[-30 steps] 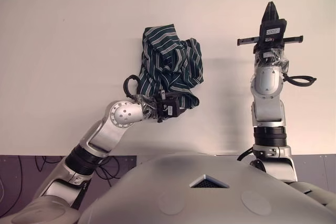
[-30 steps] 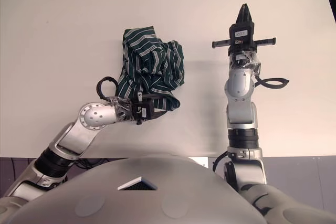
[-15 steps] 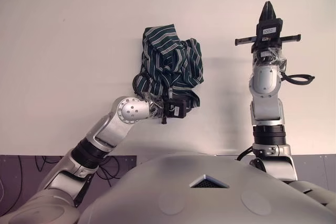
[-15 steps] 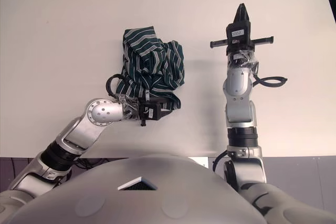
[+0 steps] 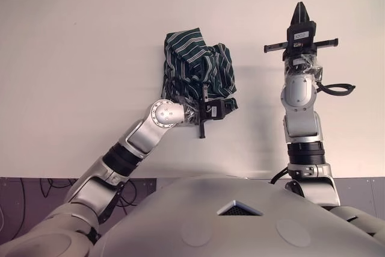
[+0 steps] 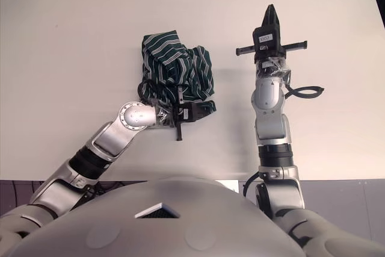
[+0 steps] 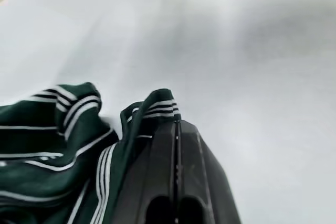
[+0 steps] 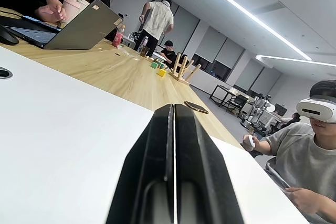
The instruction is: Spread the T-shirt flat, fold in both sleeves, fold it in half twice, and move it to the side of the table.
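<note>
Cloth first: the T-shirt [image 5: 195, 67] lies bunched mid table [image 5: 72, 58], long axis 12-to-6. My left gripper [image 7: 176, 127], clenched, touches its 5 o'clock hem, so that arm is nearer. My right gripper [image 5: 299, 10], also clenched, stands well apart at 3 o'clock.

Left arm [image 5: 135, 142] bent inward, right arm [image 5: 301, 118] straight ahead — left gripper [image 7: 176, 124] and right gripper [image 5: 299, 7] fingers both closed.

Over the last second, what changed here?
The left claw swept toward the robot's right along the near edge of the T-shirt, ending shut on its near right corner, and that edge bunched up with it. The right claw drifted slightly left, shut above the table. The rest of the T-shirt stayed crumpled in place.
</note>
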